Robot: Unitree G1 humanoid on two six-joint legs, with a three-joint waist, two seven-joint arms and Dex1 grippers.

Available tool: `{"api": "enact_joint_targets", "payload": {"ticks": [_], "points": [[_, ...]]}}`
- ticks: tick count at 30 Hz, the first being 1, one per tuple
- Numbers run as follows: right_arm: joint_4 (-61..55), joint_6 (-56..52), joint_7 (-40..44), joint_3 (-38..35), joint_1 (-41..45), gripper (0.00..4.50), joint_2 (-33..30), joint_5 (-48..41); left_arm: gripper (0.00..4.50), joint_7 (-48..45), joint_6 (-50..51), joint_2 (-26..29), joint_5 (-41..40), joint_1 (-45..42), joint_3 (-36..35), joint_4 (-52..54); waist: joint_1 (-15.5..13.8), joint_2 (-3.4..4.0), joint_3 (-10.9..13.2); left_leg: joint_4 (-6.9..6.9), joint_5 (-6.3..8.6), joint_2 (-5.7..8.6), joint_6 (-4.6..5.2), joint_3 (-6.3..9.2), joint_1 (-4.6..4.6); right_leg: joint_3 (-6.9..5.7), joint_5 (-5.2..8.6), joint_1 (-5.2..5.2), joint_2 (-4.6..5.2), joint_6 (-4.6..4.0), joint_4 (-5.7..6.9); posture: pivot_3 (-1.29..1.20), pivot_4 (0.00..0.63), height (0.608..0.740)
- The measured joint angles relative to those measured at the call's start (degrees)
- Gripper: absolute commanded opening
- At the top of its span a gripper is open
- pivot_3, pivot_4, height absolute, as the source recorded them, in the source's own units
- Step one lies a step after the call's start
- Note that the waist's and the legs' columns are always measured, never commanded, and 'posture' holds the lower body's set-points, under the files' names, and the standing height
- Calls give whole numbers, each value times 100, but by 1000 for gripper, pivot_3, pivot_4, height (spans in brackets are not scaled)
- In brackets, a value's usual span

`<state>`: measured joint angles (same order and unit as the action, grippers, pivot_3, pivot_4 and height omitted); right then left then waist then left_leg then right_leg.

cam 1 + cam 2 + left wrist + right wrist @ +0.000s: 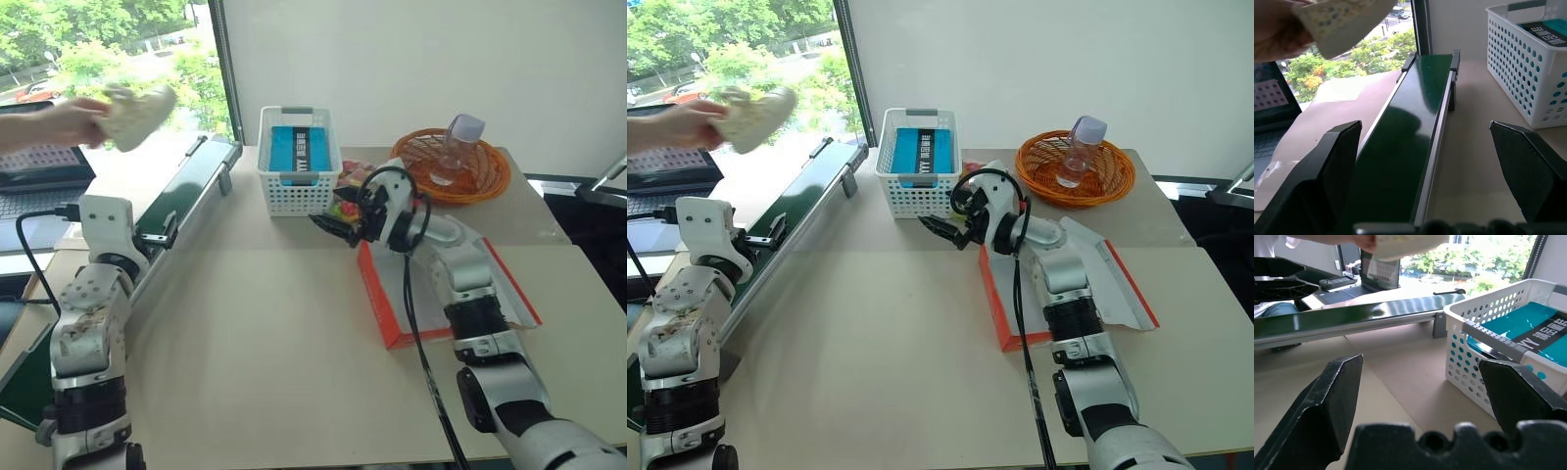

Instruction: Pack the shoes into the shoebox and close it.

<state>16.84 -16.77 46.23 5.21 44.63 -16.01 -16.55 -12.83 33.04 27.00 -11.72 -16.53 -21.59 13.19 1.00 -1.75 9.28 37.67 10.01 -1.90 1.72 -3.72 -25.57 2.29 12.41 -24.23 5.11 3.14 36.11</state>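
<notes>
The packing has not begun: a person's hand (61,123) holds one cream, hole-dotted shoe (139,116) in the air above the far end of the green conveyor belt (186,201) at the left edge of the desk (265,343), so this looks like the hand-over or feed-in step. The shoebox (392,313) lies open on the desk to the right of centre, its red rim showing beside the right forearm that stretches over it; I cannot tell whether anything already lies inside. The left end effector (1435,166) has its jaws spread wide with nothing between them, aimed along the belt toward the shoe. The right end effector (338,227) is likewise wide open and empty, hovering just in front of the white mesh basket (299,162), near a bag of coloured candies (348,204). The next move probably calls for the left arm to wait until the shoe comes within reach, then close on it and carry it across to the box. Further back, an orange wicker basket (453,164) holds a clear bottle (453,149). The teal packet (300,152) in the mesh basket carries a dark strip of white lettering, too small to read.
</notes>
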Motion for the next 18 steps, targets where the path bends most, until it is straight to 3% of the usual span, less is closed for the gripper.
{"api": "enact_joint_targets", "payload": {"ticks": [10,18], "points": [[-178,0,217,136,-72,4450,77,94,4500,-128,177,51,-418,-244,-23,-16,-10,0,0,-1,2,0,-4,-1,-1,-3,0,-2,1,-1,0,0,150,740],[-567,-132,60,229,-136,4450,52,247,4500,-423,185,443,-357,-1097,433,-1070,18,0,0,-8,1,0,-6,-6,0,-4,1,-7,-2,-2,-1,0,150,740]]}}
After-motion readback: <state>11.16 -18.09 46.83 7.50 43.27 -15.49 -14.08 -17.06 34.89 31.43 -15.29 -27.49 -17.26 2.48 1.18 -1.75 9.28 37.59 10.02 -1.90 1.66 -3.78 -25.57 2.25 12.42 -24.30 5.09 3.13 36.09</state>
